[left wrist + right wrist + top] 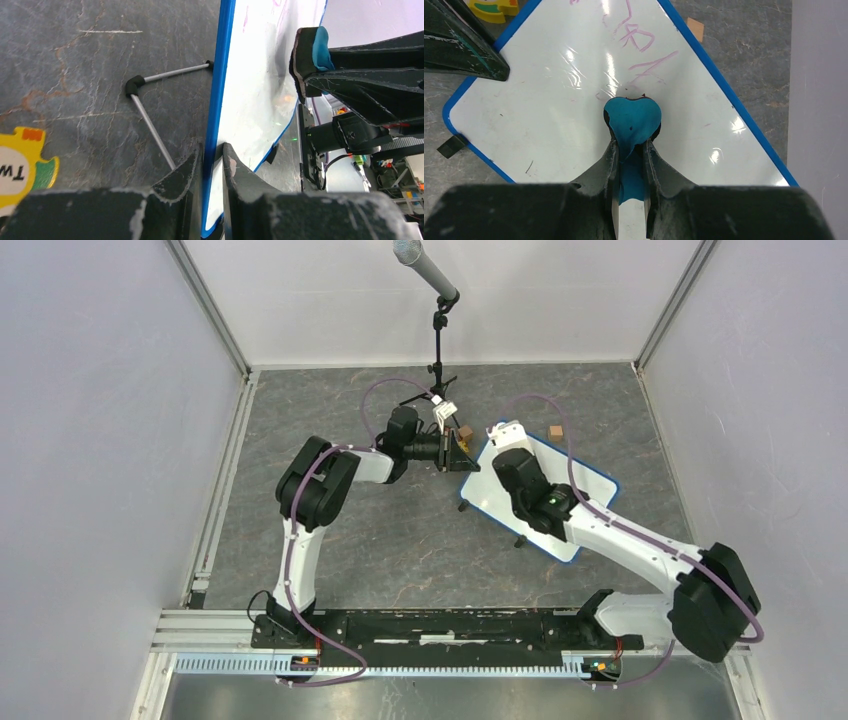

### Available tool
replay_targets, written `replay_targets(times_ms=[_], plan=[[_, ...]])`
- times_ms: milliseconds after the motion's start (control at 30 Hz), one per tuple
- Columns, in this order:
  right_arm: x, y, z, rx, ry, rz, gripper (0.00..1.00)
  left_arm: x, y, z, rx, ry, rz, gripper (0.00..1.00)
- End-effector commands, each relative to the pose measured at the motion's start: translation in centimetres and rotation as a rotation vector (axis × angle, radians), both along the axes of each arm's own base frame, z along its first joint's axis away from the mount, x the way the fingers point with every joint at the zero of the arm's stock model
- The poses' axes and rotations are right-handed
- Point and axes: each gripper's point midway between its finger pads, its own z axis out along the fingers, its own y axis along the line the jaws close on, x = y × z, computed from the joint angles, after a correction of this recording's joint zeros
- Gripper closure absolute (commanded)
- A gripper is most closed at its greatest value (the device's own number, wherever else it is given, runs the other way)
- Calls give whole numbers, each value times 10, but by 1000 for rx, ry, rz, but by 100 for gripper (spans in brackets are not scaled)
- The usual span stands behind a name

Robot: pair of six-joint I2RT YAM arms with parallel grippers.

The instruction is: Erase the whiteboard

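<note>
Right wrist view: right gripper (630,150) pinches the blue eraser (631,117), pad a little above the whiteboard (549,115) just ahead of its fingertips, while the left gripper (214,152) clamps the whiteboard's edge. Pink scribbles (639,45) lie further ahead, so I'd wipe forward next.

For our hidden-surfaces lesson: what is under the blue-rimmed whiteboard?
Thin silver metal rods joined by a black elbow joint meet the rim of the flat white blue-rimmed whiteboard, over the grey marbled table. Any further support is covered by the board.
</note>
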Motion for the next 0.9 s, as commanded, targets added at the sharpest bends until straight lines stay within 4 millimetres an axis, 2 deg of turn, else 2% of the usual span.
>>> replay_targets(times_ms=[0,133,233,333,367,500,633,867], plan=[[17,32,25,35,-59,49,83,29,19,7,6,-42,139,98],[27,59,28,0,-56,100,83,37,29,-3,45,-19,179,98],[38,76,31,-29,-51,113,83,36,30,-2,43,-18,181,96],[47,85,32,-37,-58,108,83,36,34,0,41,-4,177,82],[49,87,32,-40,-57,106,83,36,35,1,33,1,175,75],[50,85,28,-56,-55,95,83,34,45,6,-12,25,166,62],[50,80,23,-81,-50,78,83,29,50,3,4,30,156,57],[57,89,16,-106,-38,102,83,22,47,-8,12,73,127,57]])
